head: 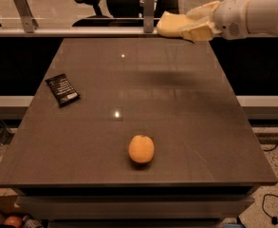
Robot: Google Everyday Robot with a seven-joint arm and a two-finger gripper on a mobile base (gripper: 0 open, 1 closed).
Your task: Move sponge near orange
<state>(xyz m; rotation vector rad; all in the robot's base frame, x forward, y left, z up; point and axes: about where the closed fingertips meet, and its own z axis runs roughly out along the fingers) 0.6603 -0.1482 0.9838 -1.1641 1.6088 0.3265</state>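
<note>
The orange [141, 148] sits on the dark table [176, 108] near the front edge, about midway across. The pale yellow sponge [171, 24] is held in the air above the table's far right edge. My gripper [188, 23] is shut on the sponge, its cream fingers [201, 30] clamped over the sponge's right part. The white arm reaches in from the upper right. The sponge is far from the orange, well above and behind it.
A flat black snack packet [62, 89] lies at the table's left side. Office chairs [91, 4] and a rail with metal posts [24, 6] stand behind the table. Cables lie on the floor at the right.
</note>
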